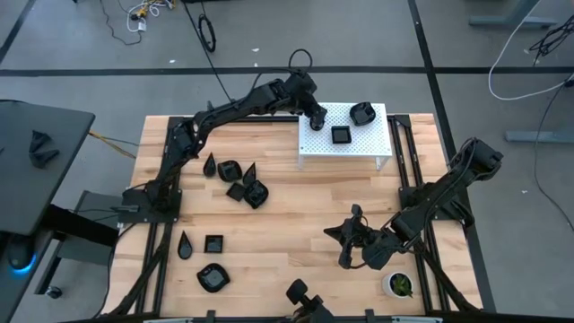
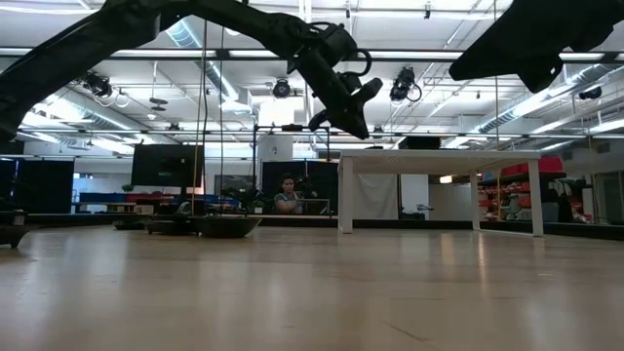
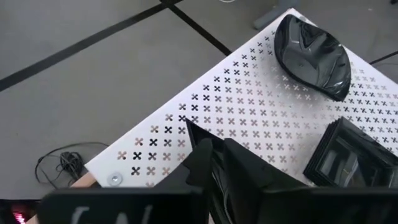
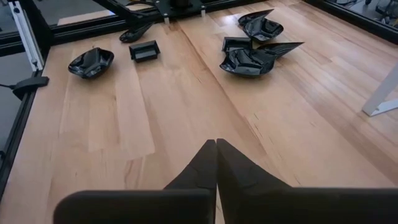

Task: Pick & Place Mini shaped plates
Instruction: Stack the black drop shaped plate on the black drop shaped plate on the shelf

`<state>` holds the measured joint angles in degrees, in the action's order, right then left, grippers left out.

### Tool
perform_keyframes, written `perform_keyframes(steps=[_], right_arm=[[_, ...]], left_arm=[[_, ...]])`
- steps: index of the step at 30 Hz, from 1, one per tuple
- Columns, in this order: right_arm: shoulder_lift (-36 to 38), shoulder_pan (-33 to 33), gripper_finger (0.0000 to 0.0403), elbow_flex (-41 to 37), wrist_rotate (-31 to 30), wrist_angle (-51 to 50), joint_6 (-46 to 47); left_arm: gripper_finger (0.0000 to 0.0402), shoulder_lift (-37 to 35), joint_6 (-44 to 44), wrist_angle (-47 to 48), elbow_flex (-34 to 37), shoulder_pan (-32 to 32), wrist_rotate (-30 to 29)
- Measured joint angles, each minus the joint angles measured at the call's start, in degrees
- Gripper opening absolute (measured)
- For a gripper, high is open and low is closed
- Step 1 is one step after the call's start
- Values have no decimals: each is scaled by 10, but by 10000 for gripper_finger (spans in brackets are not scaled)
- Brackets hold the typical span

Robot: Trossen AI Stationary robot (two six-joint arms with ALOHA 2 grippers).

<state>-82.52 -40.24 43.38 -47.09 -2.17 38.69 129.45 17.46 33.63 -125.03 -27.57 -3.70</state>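
mini shaped plates (image 1: pixel 235 179): 2 on white stand (image 1: pixel 309 149), 8 on table | left pincer (image 1: pixel 317 120): cannot tell | right pincer (image 4: pixel 216 144): closed

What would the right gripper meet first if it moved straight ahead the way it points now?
Probably bare wooden table first. The right gripper, shut, aims between the plates; farther along lies the small square plate, though depth is unclear.

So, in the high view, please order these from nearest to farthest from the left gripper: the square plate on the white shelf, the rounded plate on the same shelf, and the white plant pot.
Measured from the left gripper, over the white shelf's left part:
1. Square plate, just to its right on the shelf.
2. Rounded plate, farther right, near the shelf's back edge.
3. White plant pot, far off at the table's front right corner.
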Motion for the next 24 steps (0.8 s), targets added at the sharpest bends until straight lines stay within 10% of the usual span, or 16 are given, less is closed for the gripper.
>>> perform_keyframes(steps=[24], right_arm=[[0, 1, 9, 0, 0, 8, -4]], left_arm=[[12, 30, -78, -24, -12, 42, 34]])
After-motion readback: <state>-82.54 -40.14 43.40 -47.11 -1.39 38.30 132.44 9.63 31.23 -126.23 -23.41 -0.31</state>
